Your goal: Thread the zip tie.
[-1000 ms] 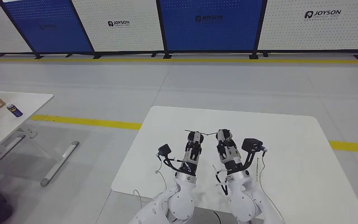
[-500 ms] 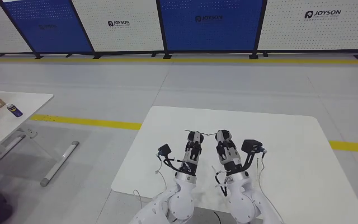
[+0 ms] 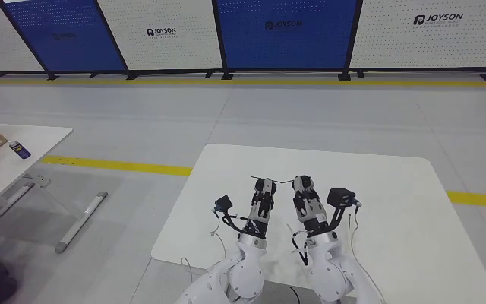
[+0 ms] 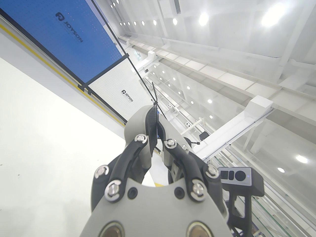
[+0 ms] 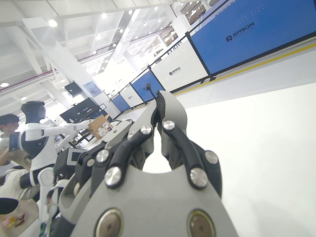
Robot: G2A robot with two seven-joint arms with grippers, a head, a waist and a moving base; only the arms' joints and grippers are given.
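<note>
White table (image 3: 395, 197) beneath. I've got left claw (image 4: 155, 118) and right claw (image 5: 158, 104) both clamped tight on the zip tie (image 3: 278, 181), which lies crosswise between them, its head (image 5: 148, 86) just past the right tips.

Top view overhead, facing table (image 3: 395, 190); wrist views close, upward; all share table.

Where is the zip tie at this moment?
In the top view the zip tie is over the near part of the table. It is stretched between the left claw and the right claw, each pinching one end.
</note>
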